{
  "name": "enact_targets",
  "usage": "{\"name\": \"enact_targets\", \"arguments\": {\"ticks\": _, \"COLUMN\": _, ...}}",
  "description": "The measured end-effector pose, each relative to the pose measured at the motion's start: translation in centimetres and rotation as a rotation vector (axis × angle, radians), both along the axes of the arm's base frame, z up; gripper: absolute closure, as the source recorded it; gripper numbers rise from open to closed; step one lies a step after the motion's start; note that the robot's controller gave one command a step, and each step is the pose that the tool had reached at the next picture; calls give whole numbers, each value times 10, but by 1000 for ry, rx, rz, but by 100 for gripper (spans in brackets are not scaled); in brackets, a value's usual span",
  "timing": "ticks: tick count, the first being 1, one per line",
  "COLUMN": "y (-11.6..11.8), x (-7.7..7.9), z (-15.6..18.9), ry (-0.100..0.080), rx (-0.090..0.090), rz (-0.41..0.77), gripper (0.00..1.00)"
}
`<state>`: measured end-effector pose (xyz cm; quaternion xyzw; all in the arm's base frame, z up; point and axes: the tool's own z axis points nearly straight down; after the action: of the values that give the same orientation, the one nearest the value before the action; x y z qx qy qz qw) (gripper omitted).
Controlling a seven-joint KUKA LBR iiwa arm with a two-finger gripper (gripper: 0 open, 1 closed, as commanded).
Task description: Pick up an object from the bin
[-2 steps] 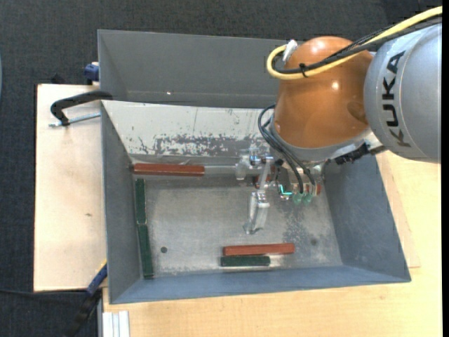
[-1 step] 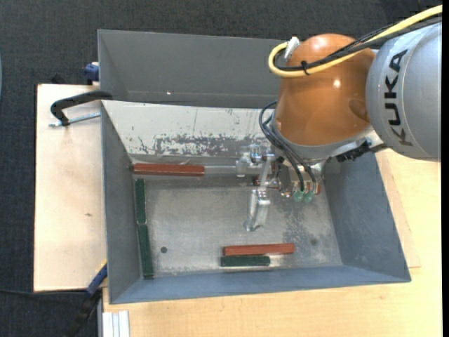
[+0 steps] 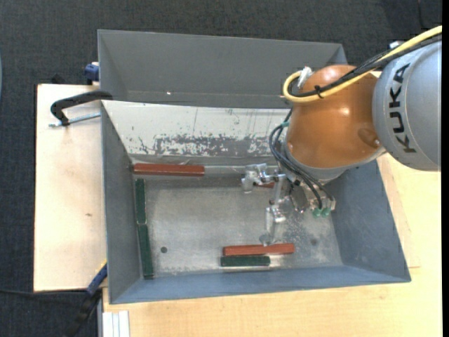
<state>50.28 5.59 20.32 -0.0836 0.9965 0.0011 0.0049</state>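
Dark carpet all around, a pale board on top of it, and on that sits the grey metal bin (image 3: 119,188) with its scuffed, speckled floor. Not much in there, just a few flat sticks.

The one that matters is the red-brown stick (image 3: 258,250). It's long, thin and flat with a matte brick colour, and it lies almost level across the floor close to the near wall, a bit right of centre. A dark green stick (image 3: 245,261) of about the same shape lies right alongside its near edge, side by side with it and shifted slightly to the left. They look like they're touching or close to it.

The gripper (image 3: 275,220) hangs down from the big orange cover (image 3: 330,118) on the wrist, and its lower end comes in right over the right half of that red-brown stick. I honestly can't tell whether it touches the stick, or whether the gripper is open or closed, since from this angle the metal parts just blur together. Nothing is visibly held.

Elsewhere, well away from the gripper, a second red-brown stick (image 3: 168,168) lies along the far wall on the left, and a green strip (image 3: 142,223) runs down the left wall.

Only readable writing is "KUKA" (image 3: 400,111) in black capitals on the silver arm (image 3: 421,139).
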Motion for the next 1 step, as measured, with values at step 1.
{"name": "enact_targets", "arguments": {"ticks": 1, "y": -55, "x": -9, "z": -44, "ry": 13, "rx": -5, "rz": 129, "gripper": 0}}
